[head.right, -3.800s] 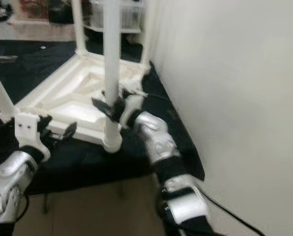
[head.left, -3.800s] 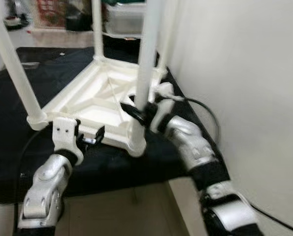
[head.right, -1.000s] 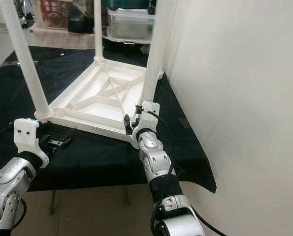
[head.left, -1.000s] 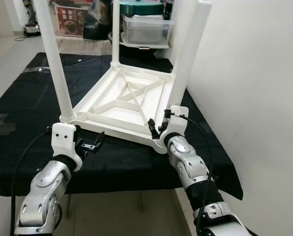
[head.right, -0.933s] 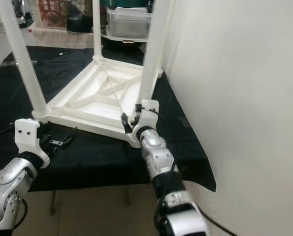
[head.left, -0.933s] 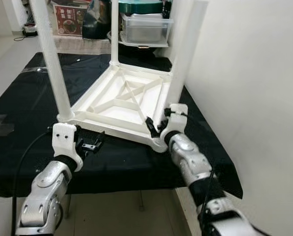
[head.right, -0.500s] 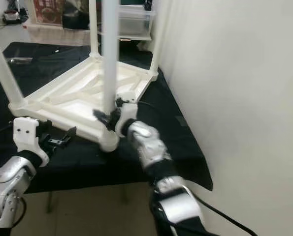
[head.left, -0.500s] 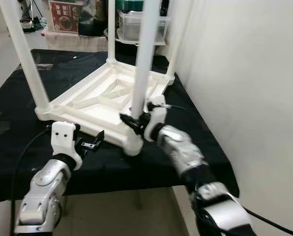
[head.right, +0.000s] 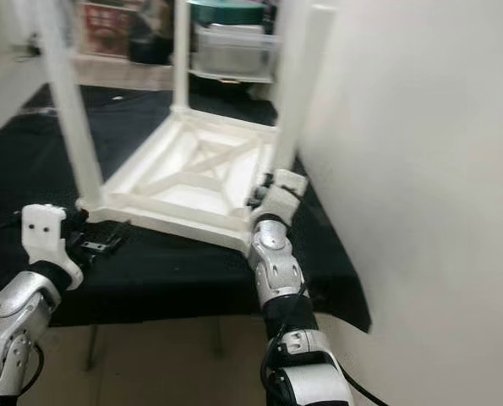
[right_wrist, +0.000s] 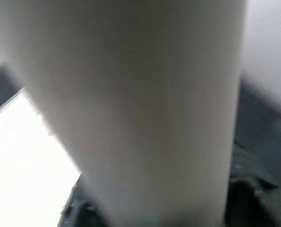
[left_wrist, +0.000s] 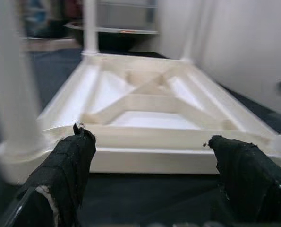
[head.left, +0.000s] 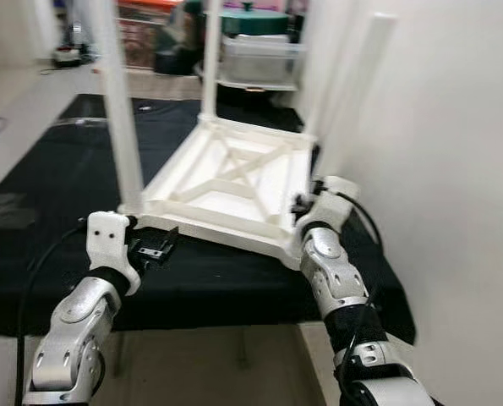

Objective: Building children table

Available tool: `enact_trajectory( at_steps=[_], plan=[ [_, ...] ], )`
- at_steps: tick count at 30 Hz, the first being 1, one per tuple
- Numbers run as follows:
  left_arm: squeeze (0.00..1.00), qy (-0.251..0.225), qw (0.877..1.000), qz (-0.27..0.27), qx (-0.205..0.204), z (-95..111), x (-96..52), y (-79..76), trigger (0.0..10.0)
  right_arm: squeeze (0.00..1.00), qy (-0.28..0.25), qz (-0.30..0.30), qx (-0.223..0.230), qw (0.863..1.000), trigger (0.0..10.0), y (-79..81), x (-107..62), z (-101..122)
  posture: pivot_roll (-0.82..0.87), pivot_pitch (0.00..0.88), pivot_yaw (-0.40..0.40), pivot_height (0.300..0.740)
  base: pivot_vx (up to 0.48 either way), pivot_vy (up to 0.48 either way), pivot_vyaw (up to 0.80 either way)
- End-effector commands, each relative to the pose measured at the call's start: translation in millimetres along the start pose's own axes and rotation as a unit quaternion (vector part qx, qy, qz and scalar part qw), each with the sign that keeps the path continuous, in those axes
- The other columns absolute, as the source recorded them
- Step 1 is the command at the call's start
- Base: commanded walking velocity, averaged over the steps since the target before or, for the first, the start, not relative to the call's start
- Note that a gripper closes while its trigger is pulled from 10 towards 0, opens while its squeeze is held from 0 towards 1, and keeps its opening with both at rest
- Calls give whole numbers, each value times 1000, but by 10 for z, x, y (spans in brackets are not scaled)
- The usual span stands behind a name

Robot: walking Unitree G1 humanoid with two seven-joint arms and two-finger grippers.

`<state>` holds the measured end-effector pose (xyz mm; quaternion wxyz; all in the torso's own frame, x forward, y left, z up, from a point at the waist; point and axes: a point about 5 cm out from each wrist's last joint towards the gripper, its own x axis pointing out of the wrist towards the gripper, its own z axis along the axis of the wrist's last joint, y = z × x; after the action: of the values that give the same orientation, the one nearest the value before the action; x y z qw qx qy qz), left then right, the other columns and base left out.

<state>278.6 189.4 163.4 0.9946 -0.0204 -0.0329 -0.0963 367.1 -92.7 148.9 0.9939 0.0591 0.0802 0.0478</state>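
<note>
**Q:** so what's in front of your pincers right now?

**A:** Biggest thing first: the white wall [head.left: 454, 169] runs right along my right arm's outer side. Under both my arms there's the desk, covered with a black cloth [head.left: 57, 178]. On that cloth, straight ahead of both pincers, sits the white children table [head.left: 234, 182], flipped upside down, ribbed underside facing up, legs pointing at the ceiling. Further back behind it there's a clear storage bin [head.left: 259, 59] with a green lid, kinda blurry.

**Q:** and the pincers themselves?

**A:** My right pincer [head.left: 306, 207] is up against the near right corner of the flipped table, right at the foot of the table leg [head.right: 302, 93] standing there. From my right wrist camera that leg is a big white blur very close up, so whether I'm clamped on it or not, I honestly cannot tell. My left pincer [left_wrist: 149, 156] is just short of the table's near edge, close to the left corner where another leg [head.left: 124, 127] stands. Its black fingers [left_wrist: 69, 165] are spread apart with nothing between them, and I can see the table's rim across the gap.
</note>
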Motion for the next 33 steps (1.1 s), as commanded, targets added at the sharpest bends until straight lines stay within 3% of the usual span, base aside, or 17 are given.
enact_trajectory(
  at_steps=[1,3,4,6,10,11,12,13,16,17,23,25,26,27,28,29,33],
  plan=[
    [0,6,1000,-8,-6,-27,1,-19,10000,1000,6,85,16,996,10000,146,25,20,128,0,-131,740,0,0,0],
    [0,6,1000,-7,-6,-28,2,-17,10000,1000,-11,121,2,993,10000,196,54,128,126,0,-133,740,0,0,0],
    [0,5,1000,-6,-7,-29,2,-16,10000,0,-25,183,-2,983,10000,269,59,246,122,0,-134,740,0,0,0],
    [0,3,1000,-5,-7,-30,5,-18,10000,0,-57,311,-37,948,10000,375,-17,396,121,0,-138,740,0,0,0],
    [0,3,1000,-5,-7,-30,5,-19,10000,0,-67,357,-51,931,10000,407,-64,422,121,0,-138,740,0,0,0],
    [0,2,1000,-5,-7,-30,7,-25,10000,0,-54,405,-72,910,2235,465,-146,298,127,0,-142,740,0,0,0],
    [0,1,1000,-5,-7,-31,4,-32,10000,0,-31,391,-99,915,0,504,-149,104,139,0,-151,740,0,0,0],
    [0,0,1000,-4,-7,-31,-3,-36,10000,0,3,335,-108,936,0,505,-92,-53,142,0,-152,740,0,0,0],
    [0,0,1000,-4,-7,-31,-3,-36,10000,0,3,335,-108,936,0,505,-92,-53,142,0,-152,740,0,0,0],
    [0,0,1000,-3,-8,-31,-20,-37,10000,0,65,46,-68,995,0,125,87,-232,145,0,-150,740,0,0,0],
    [0,2,1000,-8,-9,-29,-45,-44,10000,0,45,-249,-36,967,0,-426,-54,-216,133,0,-131,740,0,0,0],
    [0,3,1000,-10,-10,-26,-45,-46,10000,0,48,-231,-37,971,0,-382,-62,-207,124,0,-127,740,0,0,0],
    [0,4,1000,-12,-10,-25,-42,-50,10000,0,40,-193,-41,979,2510,-298,-60,-173,124,0,-127,740,0,0,0],
    [0,4,1000,-12,-10,-25,-42,-50,10000,0,40,-193,-41,979,2510,-298,-60,-173,124,0,-127,740,0,0,0],
    [0,4,1000,-14,-10,-24,-40,-53,10000,0,31,-152,-45,987,10000,-213,-50,-139,124,0,-126,740,0,0,0],
    [0,4,1000,-15,-10,-23,-39,-54,10000,1000,-7,-49,-22,999,10000,-60,-47,-26,119,0,-125,740,0,0,0],
    [0,3,1000,-13,-9,-26,-39,-48,10000,1000,-50,126,-2,991,10000,216,-56,177,129,0,-131,740,0,0,0]
  ],
)
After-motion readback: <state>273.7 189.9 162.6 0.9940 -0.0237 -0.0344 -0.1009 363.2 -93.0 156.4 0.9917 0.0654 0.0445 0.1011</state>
